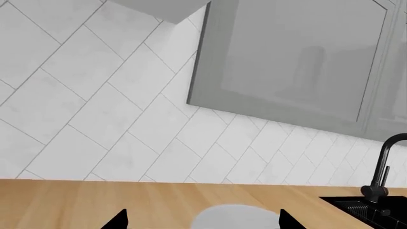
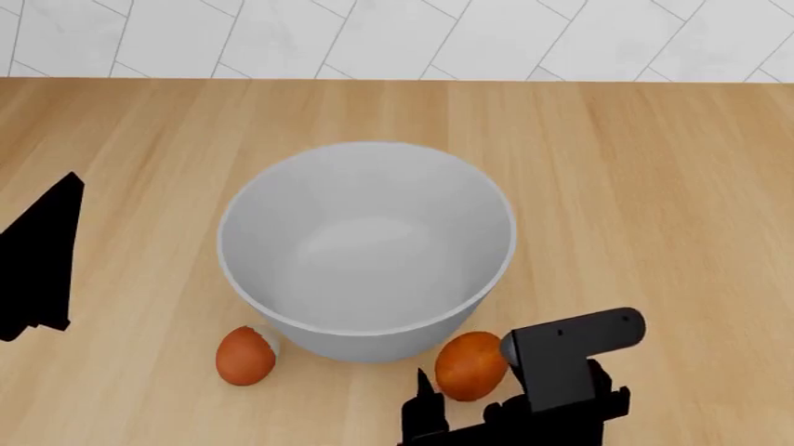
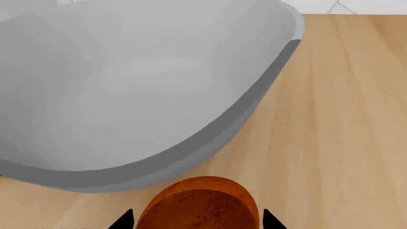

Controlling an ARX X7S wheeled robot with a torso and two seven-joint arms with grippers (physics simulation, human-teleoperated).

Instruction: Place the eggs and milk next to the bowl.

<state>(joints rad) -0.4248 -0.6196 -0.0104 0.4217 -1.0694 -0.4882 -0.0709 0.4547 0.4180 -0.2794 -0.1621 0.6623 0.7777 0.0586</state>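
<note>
The bowl [image 2: 366, 246], large and light grey, stands in the middle of the wooden counter [image 2: 645, 186]. Two brown eggs lie against its near side: one with a whitish patch [image 2: 244, 355] at the near left, the other [image 2: 471, 365] at the near right. My right gripper [image 2: 471, 401] is open around that right egg [image 3: 200, 206], with a thin gap at each fingertip; the bowl [image 3: 146, 86] is just beyond it. My left gripper [image 1: 202, 222] is open and empty, with the bowl's top [image 1: 235, 217] showing between its tips. A black part of the left arm [image 2: 37, 260] is at the left edge. The milk is out of view.
A white tiled wall [image 2: 372, 37] runs behind the counter. The left wrist view shows a grey wall cabinet [image 1: 299, 62], a black tap [image 1: 381, 171] and a black sink [image 1: 372, 210] set in the counter.
</note>
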